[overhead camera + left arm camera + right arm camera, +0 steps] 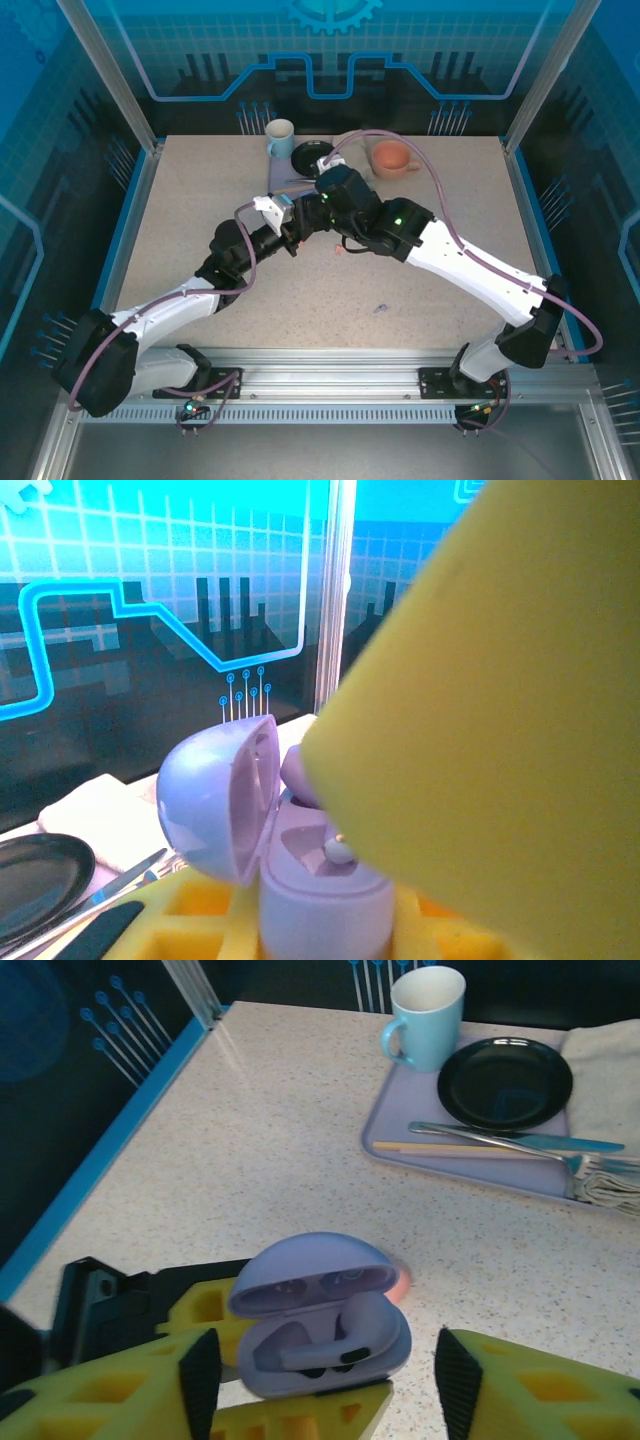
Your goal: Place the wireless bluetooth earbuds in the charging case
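A pale lavender plastic tray [480, 1167] lies on the speckled beige tabletop [300, 1130]. It carries a light blue ceramic mug [425, 1015], a round black plate [505, 1082], a silver metal fork [490, 1138], a teal-handled knife [560, 1142] and a thin wooden stick [440, 1147]. A folded white cloth [605, 1055] lies at its edge, and a terracotta-orange cup [392, 158] stands near the tray.

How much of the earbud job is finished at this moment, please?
Done: one lilac earbud lies in the open lilac charging case. In hand: the left claw grips the case; the right claw stands open around it. Left: a loose lilac earbud and a pink earbud lie on the table.
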Tool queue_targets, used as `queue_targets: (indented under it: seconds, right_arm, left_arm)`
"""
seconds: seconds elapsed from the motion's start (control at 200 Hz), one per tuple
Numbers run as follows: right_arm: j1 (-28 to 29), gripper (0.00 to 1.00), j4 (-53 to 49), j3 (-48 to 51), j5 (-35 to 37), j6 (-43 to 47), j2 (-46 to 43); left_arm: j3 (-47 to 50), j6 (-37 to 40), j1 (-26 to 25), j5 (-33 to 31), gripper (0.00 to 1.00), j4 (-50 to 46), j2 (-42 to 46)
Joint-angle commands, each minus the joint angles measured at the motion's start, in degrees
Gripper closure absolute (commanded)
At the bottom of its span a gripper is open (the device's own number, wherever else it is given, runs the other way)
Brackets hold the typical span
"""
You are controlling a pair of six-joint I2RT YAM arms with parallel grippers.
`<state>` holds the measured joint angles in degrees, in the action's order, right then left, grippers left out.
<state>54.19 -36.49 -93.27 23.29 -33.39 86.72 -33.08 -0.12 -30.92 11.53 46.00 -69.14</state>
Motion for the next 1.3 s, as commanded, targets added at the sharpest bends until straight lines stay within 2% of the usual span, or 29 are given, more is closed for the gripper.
queue_targets:
  seconds: [0.0,0.335,0.57,0.7,0.97,1.296]
  right_arm:
    - [-1.57,0.34,-0.60,-2.71,-3.61,-1.15,-2.84]
    - [-4.41,0.31,-2.86,-3.11,-5.24,-2.76,-5.14]
    - [-5.94,0.32,-1.10,-1.21,-12.13,-4.93,-4.12]
    - [-6.51,0.35,-0.43,-1.47,-15.21,-5.76,-2.55]
    - [-9.87,0.51,-3.40,-0.11,-16.19,-10.92,-1.42]
    - [-10.58,0.53,-1.84,0.99,-19.80,-11.97,-0.02]
  left_arm:
    - [-1.20,-0.54,-0.03,-0.55,1.00,2.96,1.02]
    - [-0.84,-0.80,-0.02,-0.21,1.00,3.16,1.22]
    - [-0.67,-0.59,-0.13,0.17,1.00,2.58,1.46]
    - [-0.93,-0.58,-0.04,0.50,1.00,2.06,1.75]
    - [-0.67,-0.24,-0.12,1.60,1.00,0.68,2.40]
    - [-0.75,0.72,-0.05,3.19,1.00,-0.96,2.74]
